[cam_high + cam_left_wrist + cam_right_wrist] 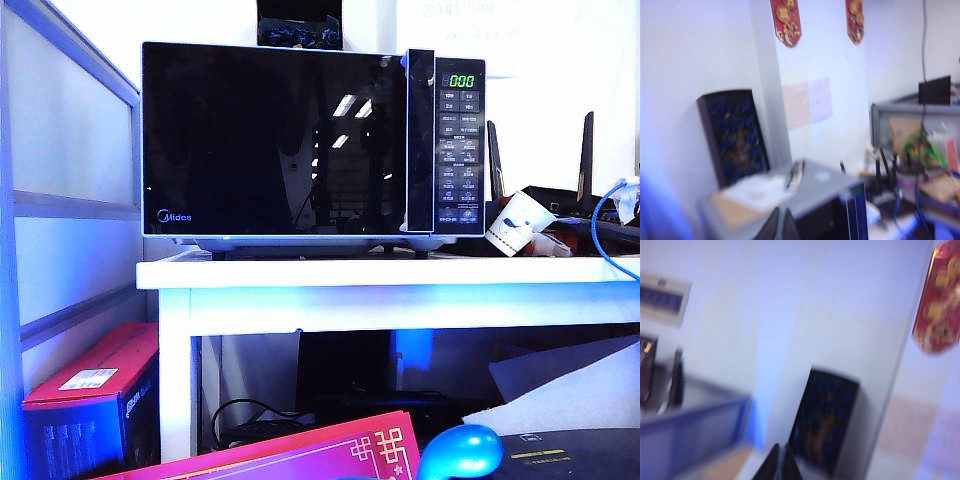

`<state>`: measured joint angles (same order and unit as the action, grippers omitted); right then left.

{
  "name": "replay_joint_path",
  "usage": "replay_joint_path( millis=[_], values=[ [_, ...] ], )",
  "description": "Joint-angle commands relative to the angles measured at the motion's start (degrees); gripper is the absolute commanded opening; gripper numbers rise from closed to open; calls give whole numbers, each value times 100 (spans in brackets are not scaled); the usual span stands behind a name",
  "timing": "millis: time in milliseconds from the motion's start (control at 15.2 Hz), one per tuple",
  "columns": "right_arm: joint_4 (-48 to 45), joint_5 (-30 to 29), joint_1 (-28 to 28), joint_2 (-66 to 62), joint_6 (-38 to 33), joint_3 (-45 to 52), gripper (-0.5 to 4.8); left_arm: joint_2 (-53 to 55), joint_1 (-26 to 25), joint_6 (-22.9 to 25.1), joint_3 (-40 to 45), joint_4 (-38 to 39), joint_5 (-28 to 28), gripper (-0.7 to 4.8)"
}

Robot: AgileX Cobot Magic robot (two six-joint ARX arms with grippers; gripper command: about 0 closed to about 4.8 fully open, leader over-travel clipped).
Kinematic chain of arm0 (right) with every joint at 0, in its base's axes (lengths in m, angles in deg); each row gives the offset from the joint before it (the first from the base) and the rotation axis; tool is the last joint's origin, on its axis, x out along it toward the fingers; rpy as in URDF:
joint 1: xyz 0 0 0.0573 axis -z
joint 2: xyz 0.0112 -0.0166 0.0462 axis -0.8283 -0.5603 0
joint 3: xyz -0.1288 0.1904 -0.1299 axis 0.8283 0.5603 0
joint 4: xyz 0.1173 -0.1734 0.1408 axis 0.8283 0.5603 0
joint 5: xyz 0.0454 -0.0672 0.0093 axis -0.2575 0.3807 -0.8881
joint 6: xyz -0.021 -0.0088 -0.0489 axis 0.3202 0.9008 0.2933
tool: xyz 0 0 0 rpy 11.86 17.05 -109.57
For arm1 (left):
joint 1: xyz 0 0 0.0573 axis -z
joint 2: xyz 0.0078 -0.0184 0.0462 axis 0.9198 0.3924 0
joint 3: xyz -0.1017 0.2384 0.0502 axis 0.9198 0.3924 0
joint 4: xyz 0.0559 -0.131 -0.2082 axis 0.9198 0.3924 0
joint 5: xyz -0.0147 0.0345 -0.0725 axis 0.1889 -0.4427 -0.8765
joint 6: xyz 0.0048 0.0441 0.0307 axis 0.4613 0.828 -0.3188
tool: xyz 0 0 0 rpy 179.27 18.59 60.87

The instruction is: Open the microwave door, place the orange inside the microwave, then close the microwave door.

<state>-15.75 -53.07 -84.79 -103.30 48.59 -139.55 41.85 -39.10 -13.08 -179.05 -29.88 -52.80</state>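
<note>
On the white table: microwave [312, 145] is sitting square to the exterior camera, feet resting on the tabletop [400, 272].
Door: door [272, 140] is lying flush and closed, its black glass reflecting ceiling lights; the handle [420, 140] is standing upright at its right edge.
Panel: display [461, 81] is glowing green above the buttons.
Cup: white cup [517, 224] is leaning tilted just right of the microwave, on the table.
Orange: it is not showing in any view.
Left gripper: left gripper [780, 225] is pointing up over the microwave's top toward the wall, fingers pressed together, gripping nothing; its view is blurring.
Right gripper: right gripper [779, 463] is likewise aiming high at the wall, fingers pressed together and empty, picture smearing.
Wall: dark framed panel [733, 132] is leaning against the wall atop the microwave; red ornaments [785, 20] are hanging above.
Below the table: red box [95, 395] is sitting at left.
</note>
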Motion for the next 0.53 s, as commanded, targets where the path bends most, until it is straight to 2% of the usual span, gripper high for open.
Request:
replay_joint_path(
  millis=[66, 198, 329, 527],
  values=[
    [1926, 24, -7, 514, 4, 7, -5, -1185, -7, -195, 13, 1462, 254, -5],
    [2603, 20, -7, 612, 4, 157, -5, -1558, -7, -195, 15, 2186, 417, -5],
    [2835, -389, -28, 866, -4, 960, -5, -1805, -22, -297, 105, 2822, 407, -5],
    [1932, -511, -240, 1624, -92, 3021, -5, -2059, -197, -323, 1032, 2865, -103, -5]
  ],
)
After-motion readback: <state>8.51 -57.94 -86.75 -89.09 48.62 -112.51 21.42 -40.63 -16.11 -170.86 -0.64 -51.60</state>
